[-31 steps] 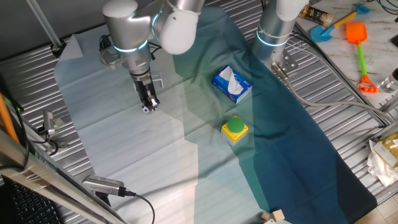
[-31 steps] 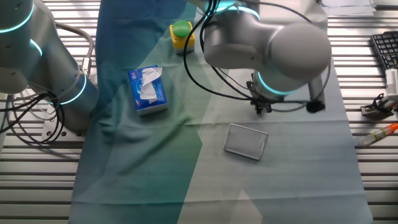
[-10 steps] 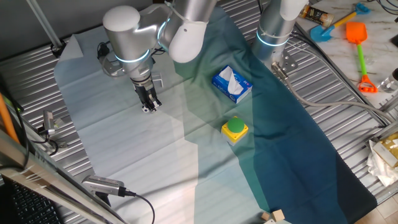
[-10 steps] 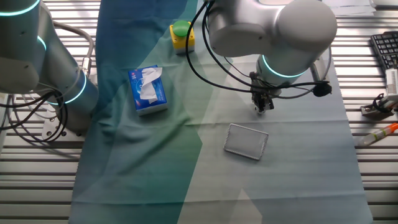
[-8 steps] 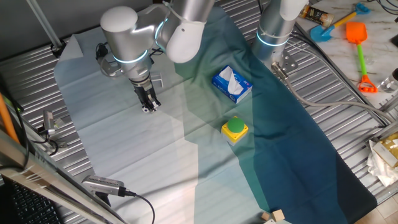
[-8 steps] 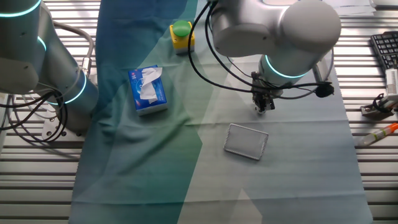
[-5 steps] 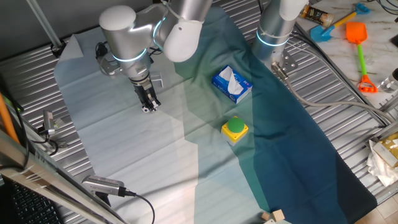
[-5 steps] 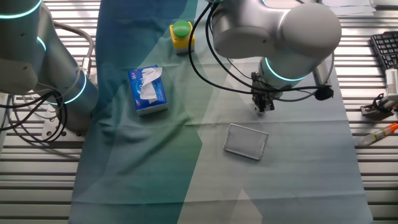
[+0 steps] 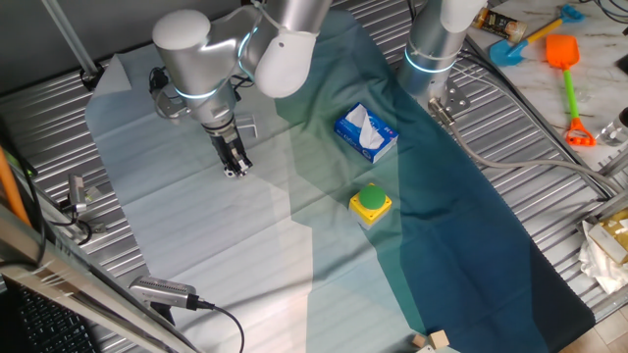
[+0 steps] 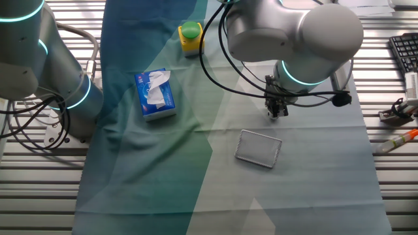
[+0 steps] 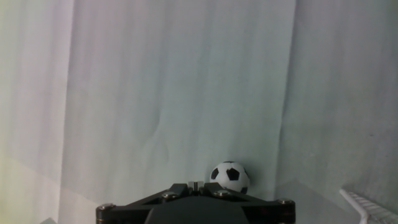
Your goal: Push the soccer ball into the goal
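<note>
Pale grey-white cloth (image 9: 196,216) covers the table under the gripper (image 9: 235,169), and a darker teal cloth (image 9: 442,216) lies over the other part. The gripper points down just above the pale cloth; in the hand view its dark fingertips meet in a closed point with nothing between them. The soccer ball (image 11: 229,177) rests on the cloth right at that tip, slightly to one side; whether they touch cannot be told. The goal (image 10: 258,148) lies flat on the pale cloth, near the gripper (image 10: 277,111) but apart from it; one corner shows at the hand view's edge (image 11: 367,211). A blue-white tissue box (image 9: 365,133) and a green button on a yellow box (image 9: 371,202) sit on the teal cloth. No writing on the tissue box is legible.
</note>
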